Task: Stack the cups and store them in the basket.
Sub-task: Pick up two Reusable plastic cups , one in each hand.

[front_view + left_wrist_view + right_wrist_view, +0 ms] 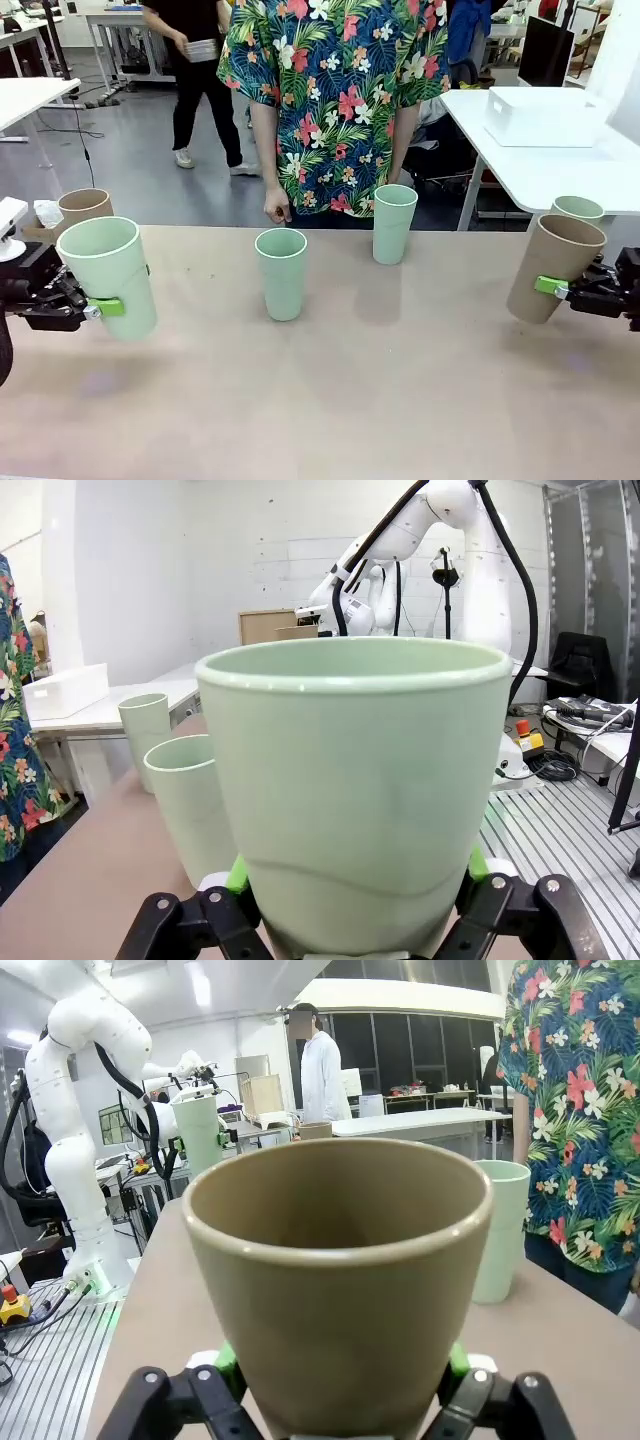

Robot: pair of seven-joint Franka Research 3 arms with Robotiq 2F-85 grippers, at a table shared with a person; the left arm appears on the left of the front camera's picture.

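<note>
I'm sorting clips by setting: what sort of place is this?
Likely a robotics lab: a white robot arm trailing cables, white worktables spread over a grey floor, and a person in a white lab coat farther back.

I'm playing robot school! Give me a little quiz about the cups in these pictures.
1. True or false: the left gripper is empty.
2. How many mint cups stand free near the middle of the table?
3. The right gripper holds: A) a mint cup, B) a tan cup, C) nothing.
Key: 1 false, it grips a mint cup. 2 two, a near cup and a far cup. 3 B.
</note>
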